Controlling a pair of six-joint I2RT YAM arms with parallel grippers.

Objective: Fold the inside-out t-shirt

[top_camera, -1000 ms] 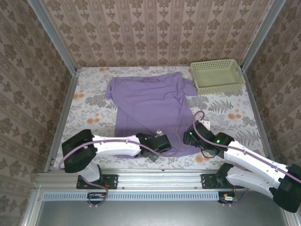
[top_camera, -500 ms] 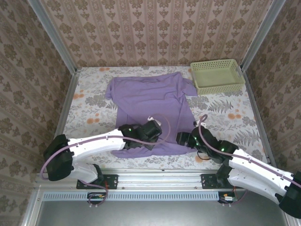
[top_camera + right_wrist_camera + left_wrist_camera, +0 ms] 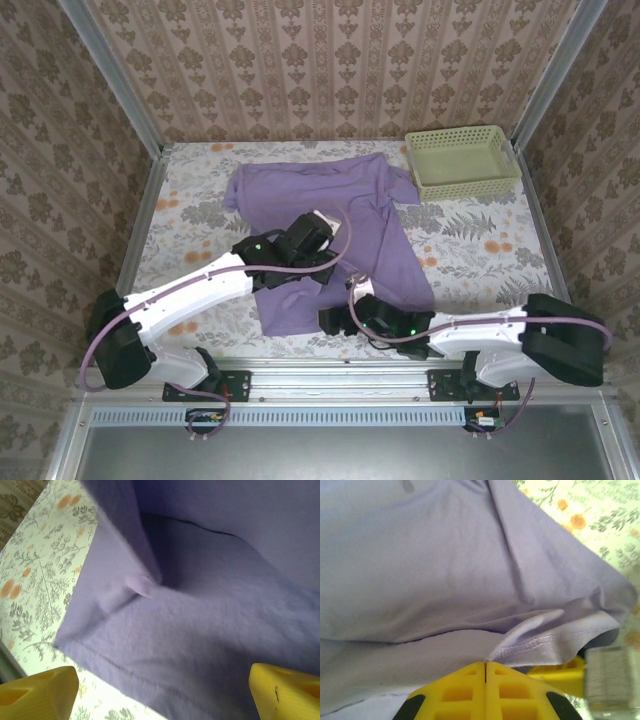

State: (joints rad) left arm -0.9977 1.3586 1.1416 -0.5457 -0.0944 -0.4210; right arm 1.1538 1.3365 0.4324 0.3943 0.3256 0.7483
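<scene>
The lavender t-shirt (image 3: 320,195) lies across the middle of the floral table, with its near part drawn up and folded back. My left gripper (image 3: 318,228) hovers over the shirt's middle. In the left wrist view that gripper (image 3: 486,663) is shut on the stitched hem of the t-shirt (image 3: 445,555), which drapes away from the yellow fingers (image 3: 460,690). My right gripper (image 3: 335,320) sits low at the shirt's near edge. In the right wrist view the right gripper (image 3: 160,695) stands wide open above the t-shirt (image 3: 200,630), with nothing between its fingertips (image 3: 40,692).
A pale green mesh basket (image 3: 462,162) stands at the back right corner, touching the shirt's sleeve. Patterned walls and metal rails close in the table (image 3: 480,250) on three sides. Bare floral cloth shows to the left and right of the shirt.
My left gripper has carried the shirt's hem from the near edge toward the middle of the table. The right arm has swung left along the near edge to about the middle of the shirt's near side.
</scene>
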